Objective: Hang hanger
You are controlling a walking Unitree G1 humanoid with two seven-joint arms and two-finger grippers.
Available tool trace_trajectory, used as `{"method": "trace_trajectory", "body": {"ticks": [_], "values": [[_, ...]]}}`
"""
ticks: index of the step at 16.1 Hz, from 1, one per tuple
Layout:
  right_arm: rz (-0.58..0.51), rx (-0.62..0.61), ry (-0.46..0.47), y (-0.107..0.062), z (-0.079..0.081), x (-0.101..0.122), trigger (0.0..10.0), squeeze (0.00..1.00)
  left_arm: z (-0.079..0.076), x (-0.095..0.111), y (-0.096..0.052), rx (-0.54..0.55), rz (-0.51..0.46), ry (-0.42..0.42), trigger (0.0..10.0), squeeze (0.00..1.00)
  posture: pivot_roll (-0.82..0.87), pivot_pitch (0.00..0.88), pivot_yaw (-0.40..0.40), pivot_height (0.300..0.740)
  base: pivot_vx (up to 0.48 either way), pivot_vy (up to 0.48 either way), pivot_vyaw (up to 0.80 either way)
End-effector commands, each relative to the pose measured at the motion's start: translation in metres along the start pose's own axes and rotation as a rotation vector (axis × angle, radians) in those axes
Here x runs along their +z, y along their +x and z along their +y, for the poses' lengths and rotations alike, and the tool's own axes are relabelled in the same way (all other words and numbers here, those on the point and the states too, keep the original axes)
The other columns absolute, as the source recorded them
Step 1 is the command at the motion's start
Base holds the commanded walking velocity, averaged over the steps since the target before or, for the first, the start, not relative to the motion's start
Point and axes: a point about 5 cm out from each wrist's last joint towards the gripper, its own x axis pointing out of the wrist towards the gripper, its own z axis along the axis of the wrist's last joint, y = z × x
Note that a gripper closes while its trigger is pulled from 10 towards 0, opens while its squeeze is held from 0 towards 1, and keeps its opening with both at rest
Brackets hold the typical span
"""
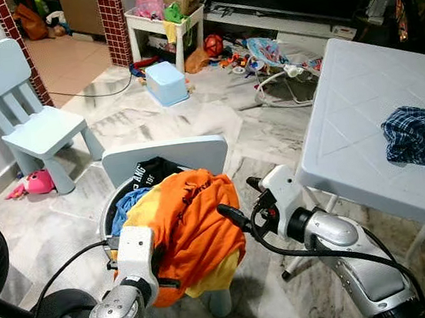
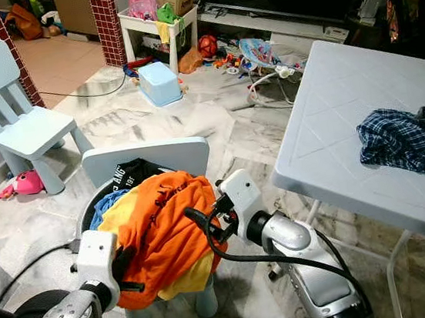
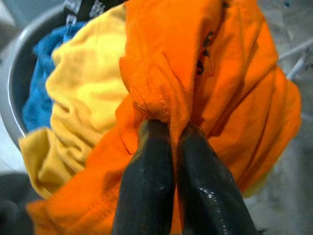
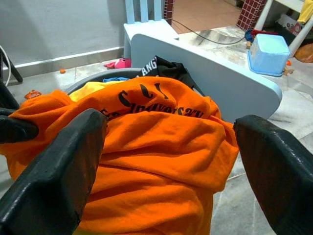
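Head views. Left gripper: clamped on the near lower edge of the orange shirt, which is heaped over a yellow garment and a blue garment in a grey basin set on a small pale blue chair. Right gripper: held at the shirt's far flank, level with the left gripper and across the heap from it, fingers spread, not visibly gripping. Beyond the right gripper: a pale worktop carrying a crumpled plaid cloth. Ahead of both grippers, well apart: a second small chair and scattered toys on the marble floor.

Left wrist view. Both black fingers pressed together on a bunched fold of orange fabric; the yellow and blue garments lie just beyond the fingertips, inside the basin rim.

Right wrist view. Fingers wide apart, the orange heap between and beyond them without contact; the chair back stands past the heap.

Task item. No hanger can be made out in these pictures, nor any rail; its place cannot be told.

Progress, as judged: early. One garment is seized but unlifted and unspread; fitting to a hanger and hanging appear wholly outstanding.
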Motion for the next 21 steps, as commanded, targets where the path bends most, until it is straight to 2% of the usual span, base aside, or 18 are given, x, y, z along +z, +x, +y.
{"method": "trace_trajectory", "body": {"ticks": [1, 2, 4, 5, 6, 9, 10, 18, 19, 21], "values": [[0.005, 0.0, -0.01, -0.002, 0.0, -0.001, 10.0, 0.0, 0.0, 0.004, -0.001, 0.005, -0.002, -0.02, 10.0, 1.0, -0.01, 0.041, -0.112, 0.74, 0.0, 0.0, 0.0], [0.006, -0.001, -0.01, -0.002, 0.0, -0.001, 10.0, 0.0, 0.001, 0.004, -0.001, 0.006, 0.001, -0.011, 10.0, 1.0, -0.01, 0.041, -0.112, 0.74, 0.0, 0.0, 0.0], [0.01, -0.005, -0.011, -0.003, -0.002, -0.002, 10.0, 0.0, 0.002, 0.003, -0.002, 0.019, 0.021, 0.001, 10.0, 0.62, -0.01, 0.045, -0.111, 0.74, 0.0, 0.0, 0.0], [0.011, -0.005, -0.012, -0.004, -0.002, -0.002, 10.0, 0.0, 0.002, 0.003, -0.002, 0.024, 0.025, -0.01, 10.0, 0.63, -0.01, 0.047, -0.112, 0.74, 0.0, 0.0, 0.0], [0.01, -0.004, -0.012, -0.003, -0.002, -0.001, 10.0, 0.0, 0.0, 0.004, -0.004, 0.02, 0.028, -0.015, 10.0, 1.0, -0.01, 0.047, -0.112, 0.74, 0.0, 0.0, 0.0], [0.014, 0.001, -0.014, -0.002, -0.002, -0.002, 10.0, 0.0, 0.002, 0.003, -0.005, 0.033, 0.034, -0.023, 10.0, 1.0, 0.0, 0.049, -0.117, 0.74, 0.0, 0.0, 0.0], [0.014, 0.002, -0.014, -0.002, -0.001, -0.002, 10.0, 0.0, 0.006, 0.004, -0.004, 0.059, 0.032, -0.044, 10.0, 0.0, 0.0, 0.05, -0.117, 0.74, 0.0, 0.0, 0.0], [0.02, 0.004, -0.013, -0.003, 0.0, -0.004, 10.0, 0.0, 0.015, 0.009, 0.004, 0.088, 0.02, -0.093, 10.0, 0.0, -0.01, 0.05, -0.113, 0.74, 0.0, 0.0, 0.0], [0.022, 0.008, -0.015, -0.002, 0.001, -0.004, 10.0, 0.0, 0.014, 0.011, 0.01, 0.082, 0.023, -0.125, 10.0, 0.0, -0.01, 0.051, -0.116, 0.74, 0.0, 0.0, 0.0], [0.022, 0.011, -0.017, -0.002, 0.002, -0.004, 10.0, 0.0, 0.012, 0.009, 0.012, 0.071, 0.036, -0.15, 10.0, 0.0, -0.02, 0.051, -0.118, 0.74, 0.0, 0.0, 0.0]]}}
